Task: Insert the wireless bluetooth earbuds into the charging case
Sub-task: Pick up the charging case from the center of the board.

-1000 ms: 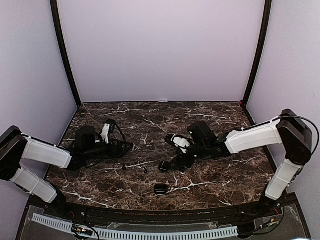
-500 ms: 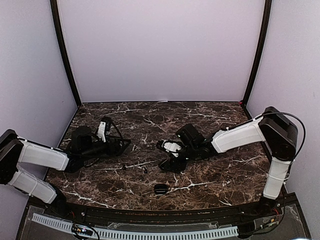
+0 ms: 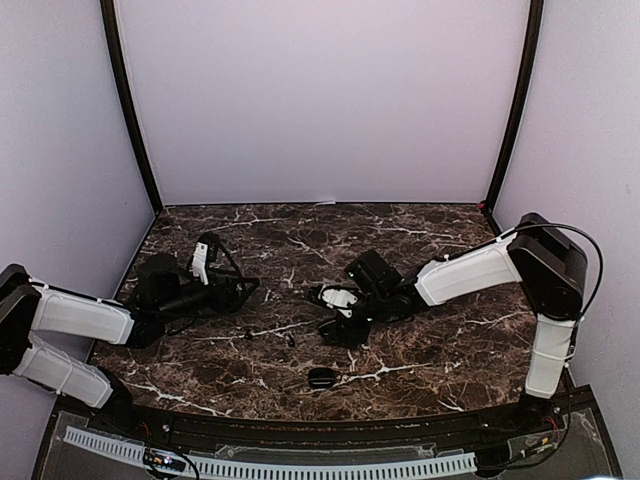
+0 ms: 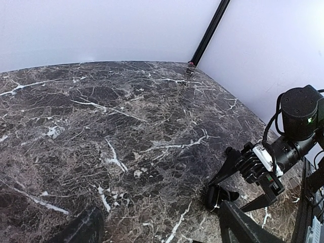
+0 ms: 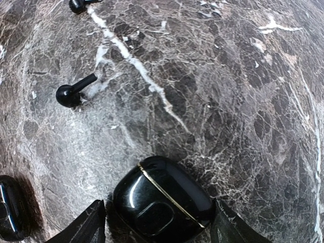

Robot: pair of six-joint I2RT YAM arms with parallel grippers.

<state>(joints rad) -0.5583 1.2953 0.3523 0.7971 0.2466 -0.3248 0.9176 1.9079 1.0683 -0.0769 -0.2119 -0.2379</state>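
A glossy black charging case (image 5: 162,202) with a thin gold seam lies shut on the marble, also seen as the case (image 3: 328,333) and the case (image 4: 217,195). My right gripper (image 5: 158,230) straddles it, open, its fingers close beside both ends. One black earbud (image 5: 73,91) lies on the marble beyond the case, another earbud (image 5: 78,5) at the top edge. From above, the two buds show as tiny dark specks, one earbud (image 3: 248,335) and the other earbud (image 3: 290,340). My left gripper (image 3: 245,290) hovers open at the left, nothing between its fingers (image 4: 83,228).
A second black case (image 3: 320,378) lies near the front edge of the marble table (image 3: 430,350). A glossy black object (image 5: 7,207) is cut off at the right wrist view's left edge. Purple walls close in the back and both sides.
The right arm has reached further left and brought its gripper down around the case, the jaws narrowing. The left gripper has drawn back slightly to the left.
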